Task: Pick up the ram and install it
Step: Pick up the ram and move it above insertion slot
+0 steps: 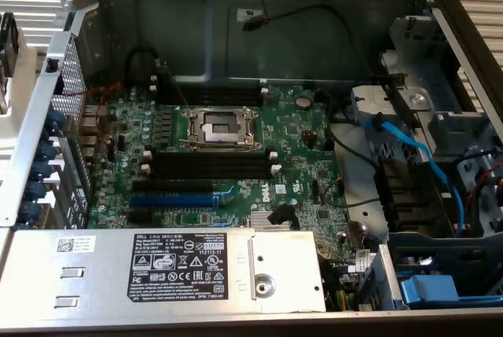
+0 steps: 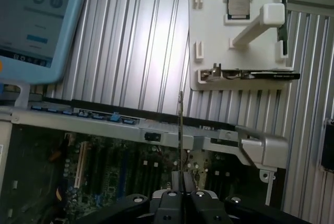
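In the wrist view my gripper (image 2: 180, 183) is shut on the ram (image 2: 180, 130), a thin dark strip seen edge-on that sticks straight out from between the fingertips. It hangs above the open computer case, over the green motherboard (image 2: 109, 169) and near the case's metal side rail (image 2: 156, 125). In the exterior view the black memory slots with white end clips (image 1: 208, 166) lie just in front of the CPU socket (image 1: 220, 127), with nothing in them. A blue slot (image 1: 174, 198) runs parallel below them.
A white holder plate (image 2: 214, 41) on the ribbed table carries a CPU chip (image 2: 237, 4) and a long dark board (image 2: 261, 74). A tablet (image 2: 31, 20) stands beside it. The power supply (image 1: 157, 270), blue cables (image 1: 409, 156) and drive cage (image 1: 448, 117) crowd the case.
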Controlling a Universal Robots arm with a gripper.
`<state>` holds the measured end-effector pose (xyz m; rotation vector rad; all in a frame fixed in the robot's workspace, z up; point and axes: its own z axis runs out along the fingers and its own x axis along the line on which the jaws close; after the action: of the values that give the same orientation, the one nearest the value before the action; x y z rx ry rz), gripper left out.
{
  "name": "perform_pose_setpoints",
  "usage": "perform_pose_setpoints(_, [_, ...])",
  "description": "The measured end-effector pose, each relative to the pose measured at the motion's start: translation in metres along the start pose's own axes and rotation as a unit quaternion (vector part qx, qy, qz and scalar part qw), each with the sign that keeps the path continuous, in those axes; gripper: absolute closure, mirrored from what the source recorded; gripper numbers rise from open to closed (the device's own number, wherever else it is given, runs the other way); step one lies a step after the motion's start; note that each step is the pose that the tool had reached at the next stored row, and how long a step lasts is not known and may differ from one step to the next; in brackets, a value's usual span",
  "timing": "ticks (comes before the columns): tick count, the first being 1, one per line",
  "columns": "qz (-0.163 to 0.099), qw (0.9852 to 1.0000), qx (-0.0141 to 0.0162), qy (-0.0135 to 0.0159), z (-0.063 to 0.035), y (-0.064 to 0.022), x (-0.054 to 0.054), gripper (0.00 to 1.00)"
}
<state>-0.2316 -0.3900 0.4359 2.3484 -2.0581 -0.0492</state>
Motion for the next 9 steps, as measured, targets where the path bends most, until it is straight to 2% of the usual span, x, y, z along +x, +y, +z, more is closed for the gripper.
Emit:
perform_pose_setpoints(5, [0.0,1.0,0.0001,-0.0007,-0.0008,-0.0203,0.003,0.88])
perform_pose_setpoints(9, [0.005,1.0,0.0003,-0.0023,-0.0009,-0.0239,0.003,0.88])
